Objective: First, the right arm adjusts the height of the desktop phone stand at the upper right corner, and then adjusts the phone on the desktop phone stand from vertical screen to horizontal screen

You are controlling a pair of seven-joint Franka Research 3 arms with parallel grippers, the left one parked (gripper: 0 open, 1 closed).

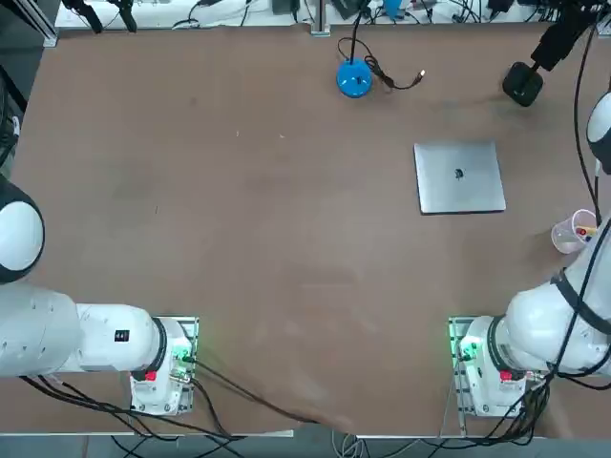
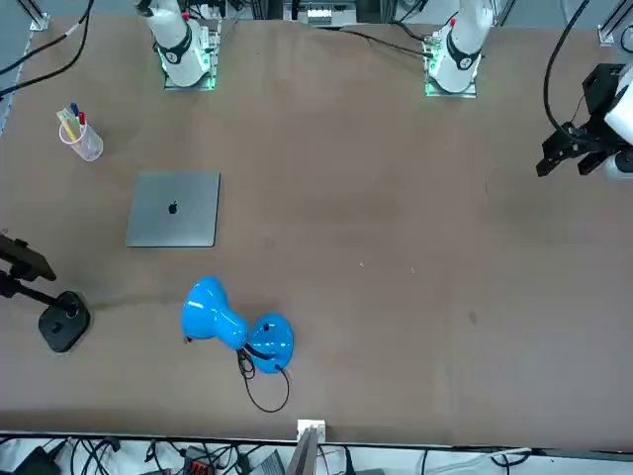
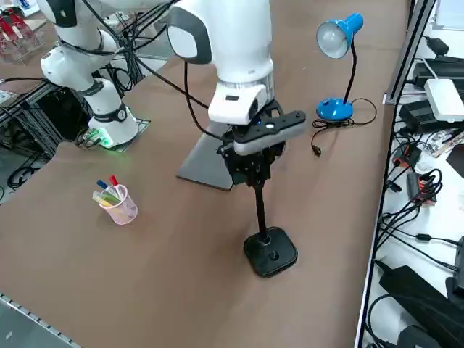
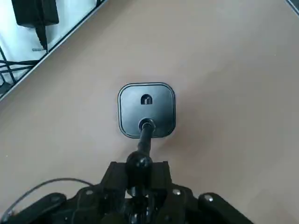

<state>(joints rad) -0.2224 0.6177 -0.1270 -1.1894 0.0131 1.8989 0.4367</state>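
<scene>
Desktop phone stand [image 3: 270,252] is at the far right part of the brown table [image 3: 181,290], beyond the silver laptop [image 1: 460,178] and well apart from the blue lamp [image 1: 353,78]. Its base reads as a flat, black, rounded square; the slim pole [image 3: 260,212] rises from it into the right gripper [image 4: 140,176]. Fingers are closed around the upper pole, at or just by the thick dark joint [image 4: 139,162]. Phone: cannot make it out in any view, so its orientation goes unrecorded. Step in hand, by my judgement: the height adjustment. Handling notes, all judged: stand probably light overall, with most of its weight low in the base. Pole looks rigid and smooth, so pads could slide along it if the squeeze is weak; the thicker joint should give a surer hold. Height change likely meets stiff friction, so a slow, straight pull or push along the pole's own line is wanted. A sideways tug could tip the base or drag it over the smooth table, and too sharp a lift may carry the whole stand up. For the later turn, take the phone by its rim, gently: thin, slick, glass likely, easily scratched or knocked loose. Avoid pressing on its face.
</scene>
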